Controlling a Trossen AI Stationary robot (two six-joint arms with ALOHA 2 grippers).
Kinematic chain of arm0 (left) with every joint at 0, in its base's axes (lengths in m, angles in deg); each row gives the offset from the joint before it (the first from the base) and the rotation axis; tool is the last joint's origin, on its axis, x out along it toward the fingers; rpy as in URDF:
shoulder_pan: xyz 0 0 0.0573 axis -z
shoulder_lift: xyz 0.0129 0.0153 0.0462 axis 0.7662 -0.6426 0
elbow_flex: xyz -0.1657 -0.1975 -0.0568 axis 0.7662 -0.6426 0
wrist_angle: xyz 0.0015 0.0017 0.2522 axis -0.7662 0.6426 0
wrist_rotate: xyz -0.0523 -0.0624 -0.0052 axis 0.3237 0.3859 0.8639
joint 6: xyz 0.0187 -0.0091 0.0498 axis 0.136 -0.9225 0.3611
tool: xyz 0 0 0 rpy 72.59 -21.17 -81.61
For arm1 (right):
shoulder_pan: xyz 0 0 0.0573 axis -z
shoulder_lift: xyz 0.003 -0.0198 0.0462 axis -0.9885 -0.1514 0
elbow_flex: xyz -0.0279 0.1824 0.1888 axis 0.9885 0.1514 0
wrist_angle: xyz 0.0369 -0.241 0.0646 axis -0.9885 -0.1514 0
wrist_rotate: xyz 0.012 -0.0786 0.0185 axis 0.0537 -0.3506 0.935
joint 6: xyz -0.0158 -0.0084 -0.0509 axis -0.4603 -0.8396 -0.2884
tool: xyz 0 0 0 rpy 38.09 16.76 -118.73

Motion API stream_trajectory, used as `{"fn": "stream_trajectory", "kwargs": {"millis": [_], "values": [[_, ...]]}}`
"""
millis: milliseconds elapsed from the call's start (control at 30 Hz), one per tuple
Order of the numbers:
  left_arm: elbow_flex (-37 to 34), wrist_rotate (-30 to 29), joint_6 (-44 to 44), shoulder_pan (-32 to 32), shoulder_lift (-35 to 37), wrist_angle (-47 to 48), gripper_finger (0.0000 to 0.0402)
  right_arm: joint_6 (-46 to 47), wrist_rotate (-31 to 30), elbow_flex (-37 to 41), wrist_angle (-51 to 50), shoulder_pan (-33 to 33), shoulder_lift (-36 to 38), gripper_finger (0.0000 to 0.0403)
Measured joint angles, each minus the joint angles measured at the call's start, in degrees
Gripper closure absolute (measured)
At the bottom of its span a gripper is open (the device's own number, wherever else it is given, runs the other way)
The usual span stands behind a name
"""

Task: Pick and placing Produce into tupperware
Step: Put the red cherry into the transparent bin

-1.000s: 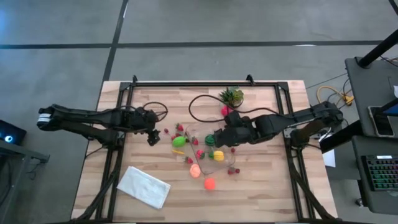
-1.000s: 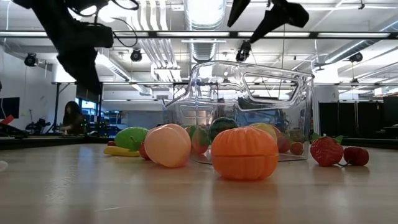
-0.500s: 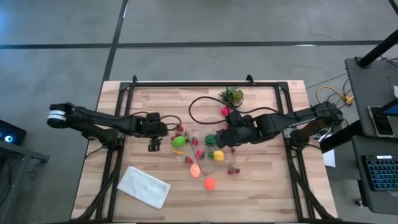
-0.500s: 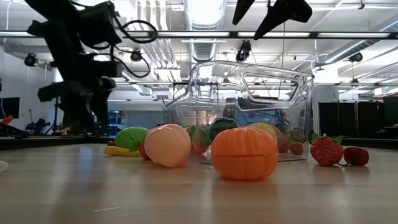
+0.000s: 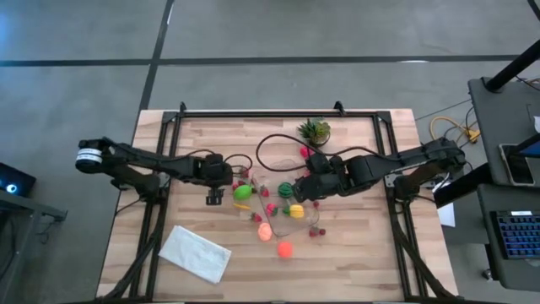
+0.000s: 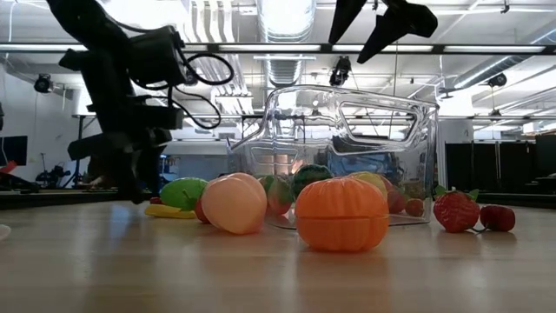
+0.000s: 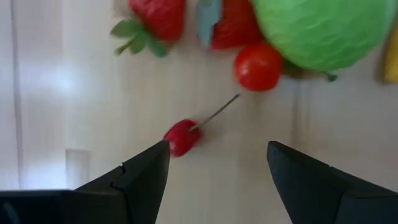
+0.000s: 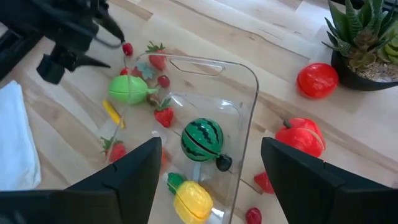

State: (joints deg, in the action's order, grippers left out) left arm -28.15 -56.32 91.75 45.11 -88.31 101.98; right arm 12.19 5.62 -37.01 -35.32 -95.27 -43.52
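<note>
- Left end effector: fingers spread, empty, poised low over a cherry on the surface, just left of the lime-green fruit; a grasp looks imminent.
- Right end effector: fingers apart, empty, hovering above the tupperware at table centre, apparently waiting.
- Tupperware contents: striped melon, yellow pepper, red strawberry-like fruit.
- Most produce lies on the surface around the tupperware; task judged early.

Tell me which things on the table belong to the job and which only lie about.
For the job:
- tupperware
- watermelon, inside it
- lime fruit
- orange fruit
- cherry
- strawberries
- left pincer, open above the cherry
- right pincer, open over the tupperware

Lying about:
- potted plant
- white cloth
</note>
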Motion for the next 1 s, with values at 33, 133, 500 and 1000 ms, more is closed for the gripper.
{"fn": "stream_trajectory", "kwargs": {"millis": [33, 133, 500, 1000], "values": [[0.0, 0.24, 0.0, -0.9, 0.03, -0.19, 0.0146, -0.05, 0.06, 0.19, -0.05, 0.0, 0.0, 0.0134], [0.0, 2.44, 0.15, -3.86, 0.78, -0.15, 0.0146, -0.83, 0.19, 0.52, -0.08, 0.0, 0.0, 0.0135], [0.0, 10.4, 4.87, -9.89, 1.09, -2.62, 0.0146, -2.86, 0.22, 0.61, -1.92, 0.0, -0.09, 0.0134], [-1.3, 10.98, 6.1, -10.83, -0.1, -5.17, 0.0219, -3.98, -0.11, 0.87, -3.65, 0.02, -0.17, 0.0139]]}}
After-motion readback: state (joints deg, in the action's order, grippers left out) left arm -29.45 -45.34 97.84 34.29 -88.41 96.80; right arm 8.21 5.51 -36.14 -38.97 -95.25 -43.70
